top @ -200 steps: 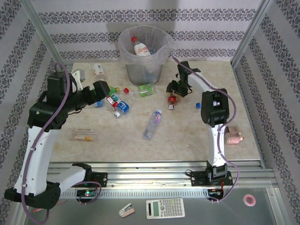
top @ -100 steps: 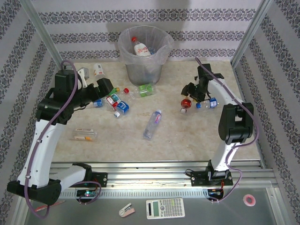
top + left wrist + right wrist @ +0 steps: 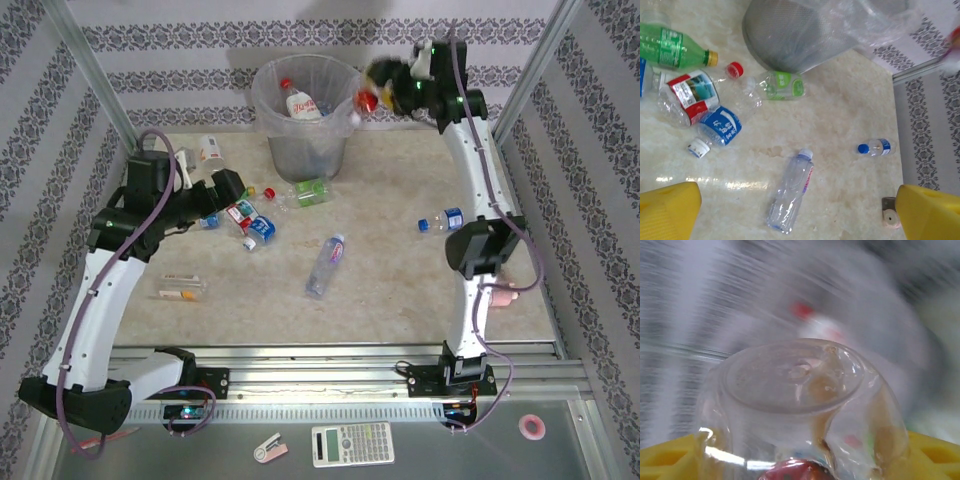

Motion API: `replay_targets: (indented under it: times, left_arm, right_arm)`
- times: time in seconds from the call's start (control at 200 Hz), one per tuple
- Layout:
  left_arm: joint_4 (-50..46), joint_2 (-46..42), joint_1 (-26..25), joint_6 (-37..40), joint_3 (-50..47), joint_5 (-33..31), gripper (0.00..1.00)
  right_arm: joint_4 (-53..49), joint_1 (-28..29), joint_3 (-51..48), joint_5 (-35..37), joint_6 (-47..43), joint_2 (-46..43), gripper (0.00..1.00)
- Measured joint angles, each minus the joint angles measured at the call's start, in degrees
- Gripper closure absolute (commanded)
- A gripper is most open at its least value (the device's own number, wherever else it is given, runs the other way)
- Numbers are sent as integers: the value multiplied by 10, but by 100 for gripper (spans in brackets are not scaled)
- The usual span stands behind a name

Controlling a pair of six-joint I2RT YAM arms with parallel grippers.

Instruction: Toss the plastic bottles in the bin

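Note:
My right gripper (image 3: 388, 88) is high up beside the bin's (image 3: 305, 150) right rim, blurred by motion. Its yellow fingers (image 3: 670, 457) stand wide apart, and a clear plastic bottle (image 3: 800, 390) with a red label (image 3: 368, 98) lies between them, base towards the camera. One red-capped bottle (image 3: 300, 103) lies inside the bin. My left gripper (image 3: 222, 198) hovers open over a cluster of bottles (image 3: 250, 220). Well to the right of its jaws (image 3: 799, 212) lies a long clear bottle (image 3: 790, 192), also on the table's middle (image 3: 323, 265). A small blue-capped bottle (image 3: 440, 220) lies to the right.
A green-labelled bottle (image 3: 310, 190) lies at the bin's foot. Further bottles rest at the far left (image 3: 210, 150) and near left (image 3: 182, 288). A pink object (image 3: 497, 290) sits by the right arm. Metal posts and patterned walls frame the table.
The right arm swung up from the table to the bin's rim, carrying the red-labelled bottle, and its jaws have spread. The left arm shifted only slightly.

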Motion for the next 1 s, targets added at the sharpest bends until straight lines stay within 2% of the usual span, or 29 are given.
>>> replay_targets:
  times: [0.05, 0.09, 0.11, 0.195, 0.25, 0.405, 0.57, 0.769, 1.004]
  left_arm:
    - [8, -4, 0, -4, -25, 0, 0]
    - [12, -9, 0, -9, -45, 0, 0]
    - [13, -10, 0, -11, -54, -1, 0]
    - [14, -22, 0, -19, -87, -5, 0]
    - [13, -28, 0, -27, -103, -14, 0]
    - [7, -35, 0, -54, -136, -45, 0]
    - [-19, -17, 0, -70, -160, -70, 0]
    - [-31, 27, -5, -70, -162, -81, 0]
    - [-31, 132, -102, -43, -123, -85, 0]
  right_arm:
    - [26, 5, 153, -20, 43, 71, 8]
    - [52, 9, 227, -38, 77, 111, 6]
    - [56, 11, 244, -46, 90, 122, 2]
    - [36, 14, 261, -69, 104, 143, 2]
    - [21, 14, 219, -75, 95, 134, 2]
    - [9, 7, -26, -75, 69, 44, 2]
    - [-36, -9, -106, -77, 3, -20, 2]
    - [-58, -15, -226, -81, -86, -166, 2]
    - [-66, -14, -393, -81, -157, -269, 2]
